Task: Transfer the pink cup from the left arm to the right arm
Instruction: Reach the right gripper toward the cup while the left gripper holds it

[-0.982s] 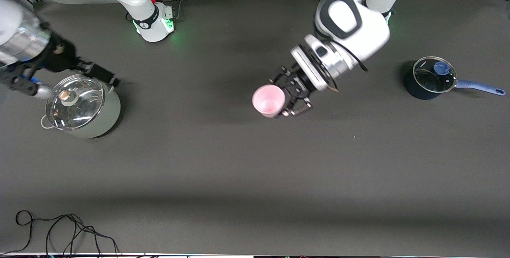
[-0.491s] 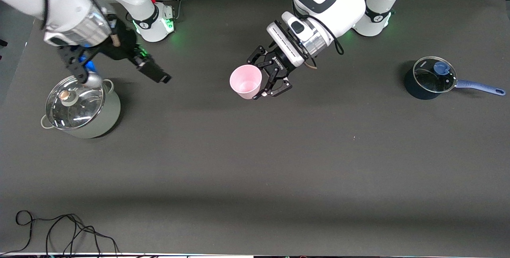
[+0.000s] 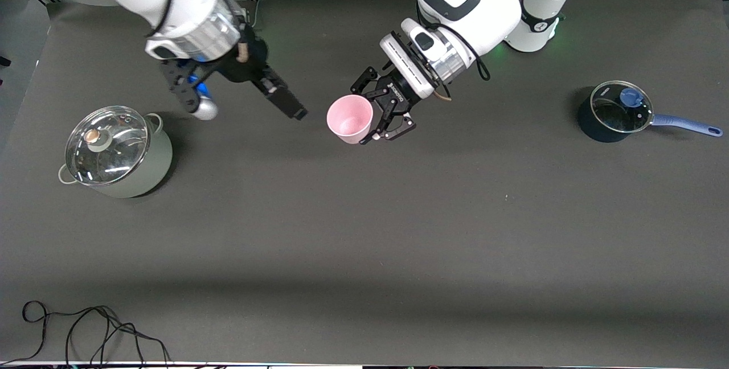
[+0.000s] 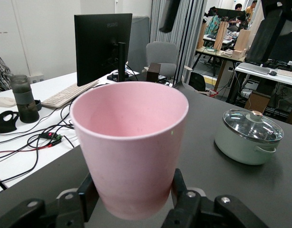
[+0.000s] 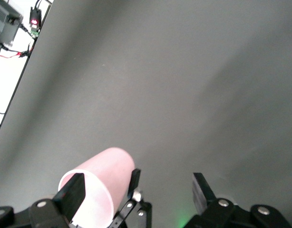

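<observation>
In the front view, the left hand (image 3: 376,111) is clenched around the pink cup (image 3: 349,118) and holds it in the air, roughly upright, over the middle of the counter (image 3: 398,232) toward the edge where the bases stand. The right hand (image 3: 289,103) hangs just beside the cup's mouth without touching it. A lidded green pot (image 3: 117,152) sits near the right arm's end, and a blue saucepan (image 3: 618,110) near the left arm's end.

In the left wrist view, black fingers (image 4: 180,190) press both sides of the cup's base.

In the right wrist view, the right hand is released, with its fingers (image 5: 74,191) spread wide and one of them overlapping the cup's rim.
</observation>
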Motion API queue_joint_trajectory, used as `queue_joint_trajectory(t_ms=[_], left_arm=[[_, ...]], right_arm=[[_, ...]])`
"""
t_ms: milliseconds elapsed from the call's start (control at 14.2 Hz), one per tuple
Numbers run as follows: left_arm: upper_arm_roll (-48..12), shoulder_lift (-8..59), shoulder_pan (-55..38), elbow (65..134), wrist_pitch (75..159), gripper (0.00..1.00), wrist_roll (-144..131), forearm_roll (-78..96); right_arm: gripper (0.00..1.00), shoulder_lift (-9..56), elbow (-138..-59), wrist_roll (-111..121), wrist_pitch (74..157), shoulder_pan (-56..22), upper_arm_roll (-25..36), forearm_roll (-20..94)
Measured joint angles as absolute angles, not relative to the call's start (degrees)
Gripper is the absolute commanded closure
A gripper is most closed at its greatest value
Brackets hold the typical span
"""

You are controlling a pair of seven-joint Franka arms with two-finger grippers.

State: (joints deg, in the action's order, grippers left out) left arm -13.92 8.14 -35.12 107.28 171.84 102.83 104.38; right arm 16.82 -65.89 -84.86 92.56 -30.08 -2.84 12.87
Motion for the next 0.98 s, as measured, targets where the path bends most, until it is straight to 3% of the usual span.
queue_joint_trajectory(t_ms=[632, 982], left_arm=[[-14.07, 9.61, -35.40, 105.90, 172.91, 0.71, 102.76, 104.40], [-14.07, 9.61, -35.43, 105.90, 172.93, 0.71, 102.67, 104.40]], right_arm=[[0.07, 21.76, -62.37, -85.06, 95.70, -34.34, -2.68, 12.56], [0.09, 23.22, -62.16, -85.06, 92.60, -34.34, -2.61, 11.96]])
